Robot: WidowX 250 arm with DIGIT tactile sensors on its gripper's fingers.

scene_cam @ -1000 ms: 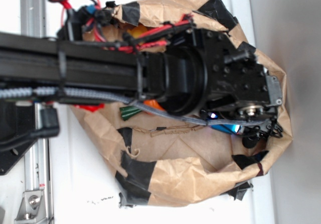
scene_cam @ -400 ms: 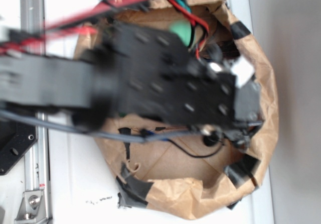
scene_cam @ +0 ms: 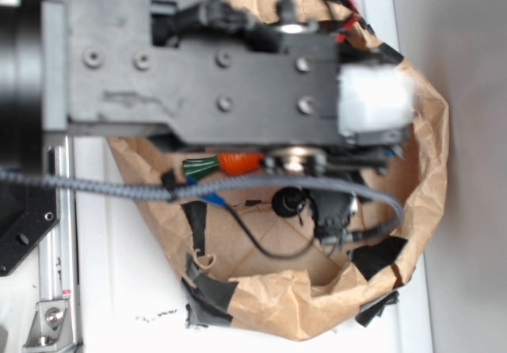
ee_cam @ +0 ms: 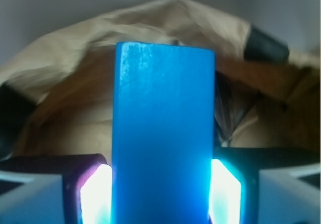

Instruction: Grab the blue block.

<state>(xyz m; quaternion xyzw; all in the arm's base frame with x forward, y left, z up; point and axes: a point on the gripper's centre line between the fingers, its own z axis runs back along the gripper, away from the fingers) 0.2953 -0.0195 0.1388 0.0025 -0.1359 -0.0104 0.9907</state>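
Change: arm had risen nearer the exterior camera | Gripper [ee_cam: 161,194]: closed on blue block [ee_cam: 163,133], upright between lit pads [ee_cam: 95,196] | Step: grasp made; next, lift clear of paper bag [scene_cam: 412,171].

The arm [scene_cam: 198,76] is reaching in from the left edge of the exterior view, its dark grey wrist housing filling the upper half of the frame, with a grey braided cable [scene_cam: 238,185] trailing beneath it. In the wrist view the gripper [ee_cam: 163,191] is closing its two fingers [ee_cam: 95,194] on either side of the blue block [ee_cam: 163,133], both pads pressing against its faces. The block is standing upright between them.
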